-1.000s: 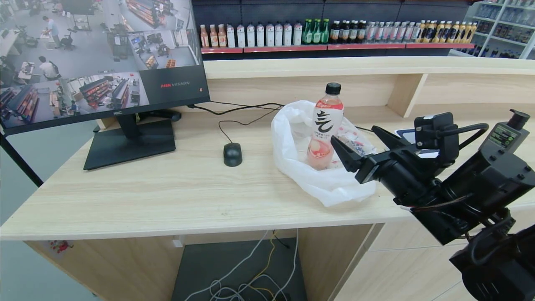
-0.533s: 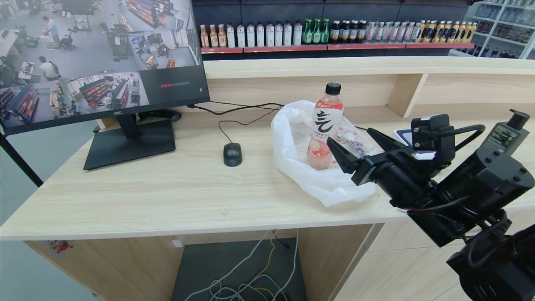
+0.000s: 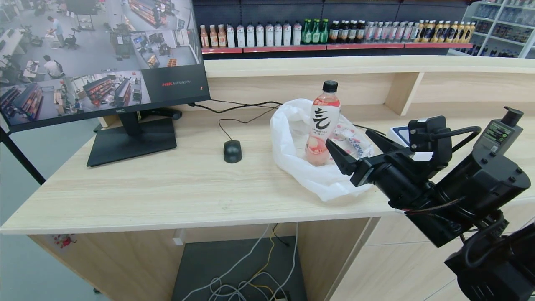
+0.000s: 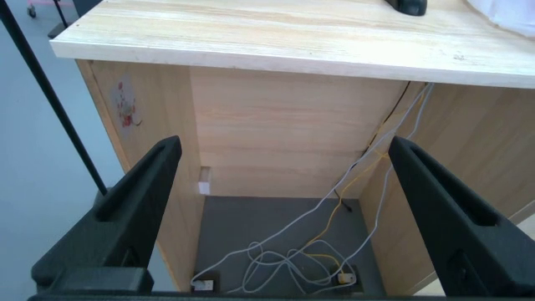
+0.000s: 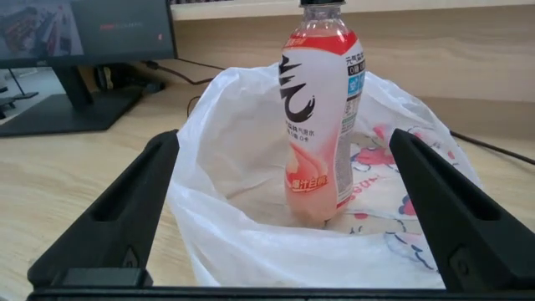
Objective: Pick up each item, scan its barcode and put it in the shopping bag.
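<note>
A pink drink bottle [image 3: 322, 122] with a black cap stands upright inside the white plastic shopping bag [image 3: 301, 167] on the wooden counter. A printed packet [image 3: 353, 140] lies in the bag beside it. My right gripper [image 3: 354, 145] hovers open just right of the bag, its fingers pointing at the bottle and holding nothing. In the right wrist view the bottle [image 5: 319, 125] stands between the spread fingers, well ahead of them, with the bag [image 5: 242, 209] around it. My left gripper [image 4: 284, 217] is open and held above counter height, in front of the counter, facing its underside and cables.
A monitor [image 3: 100, 58] on a black stand sits at the counter's left, with a black mouse [image 3: 232, 151] and its cable in the middle. A white and blue device [image 3: 399, 134] lies behind my right arm. A raised shelf ledge [image 3: 368, 67] runs along the back.
My right gripper has drifted slightly left toward the bag, still open. The head camera has shifted a little, so the whole scene sits slightly higher.
</note>
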Controlling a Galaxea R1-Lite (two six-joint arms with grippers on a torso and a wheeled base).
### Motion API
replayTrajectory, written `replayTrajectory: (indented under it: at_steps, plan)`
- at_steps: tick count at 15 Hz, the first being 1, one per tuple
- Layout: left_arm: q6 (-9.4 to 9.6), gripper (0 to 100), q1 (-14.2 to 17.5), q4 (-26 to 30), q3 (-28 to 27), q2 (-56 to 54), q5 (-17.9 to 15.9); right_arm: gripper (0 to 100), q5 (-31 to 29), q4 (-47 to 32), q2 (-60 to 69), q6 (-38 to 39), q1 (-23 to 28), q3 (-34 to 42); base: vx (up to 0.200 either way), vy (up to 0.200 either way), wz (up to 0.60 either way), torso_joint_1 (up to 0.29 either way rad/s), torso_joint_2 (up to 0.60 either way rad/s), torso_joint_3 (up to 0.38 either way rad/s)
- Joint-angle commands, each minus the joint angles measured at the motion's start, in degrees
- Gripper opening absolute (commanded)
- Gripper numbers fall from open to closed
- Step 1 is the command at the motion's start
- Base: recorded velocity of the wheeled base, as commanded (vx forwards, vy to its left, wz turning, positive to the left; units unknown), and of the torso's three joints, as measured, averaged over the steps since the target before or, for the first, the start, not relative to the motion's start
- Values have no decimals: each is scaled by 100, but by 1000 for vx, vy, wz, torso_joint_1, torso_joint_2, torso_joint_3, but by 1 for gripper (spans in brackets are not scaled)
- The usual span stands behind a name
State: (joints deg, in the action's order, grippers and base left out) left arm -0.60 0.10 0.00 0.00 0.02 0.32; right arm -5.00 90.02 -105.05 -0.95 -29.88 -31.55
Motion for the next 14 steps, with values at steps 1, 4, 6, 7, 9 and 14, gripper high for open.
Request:
replayTrajectory:
  at_steps: [1, 4, 6, 7, 9, 14]
  plan:
    - [-2, 100, -1, 0, 0, -2, 3, 100, -1, -2, -86, -2, 0, -18, 0, 0, 0, 0, 0, 0]
    - [-2, 100, -1, 0, 0, -2, 3, 100, -1, -2, -130, -2, 0, -36, 0, 0, 0, 0, 0, 0]
    - [-2, 100, -1, 0, 0, -2, 3, 100, -1, -2, -130, -2, 8, -44, 0, -100, 0, 1, -1, 4]
    - [-11, 100, -1, 0, 0, -2, 3, 100, -1, -2, -130, -2, 8, -44, 0, -200, 0, 7, 12, 7]
    - [-2, 100, -1, 0, 0, -2, 3, 100, -1, -2, -121, -2, 17, -71, 0, -200, 0, -7, 2, 0]
    - [-11, 100, -1, 0, 0, -2, 3, 100, -1, -2, -51, 25, 35, -71, 0, -200, 0, 9, 3, 2]
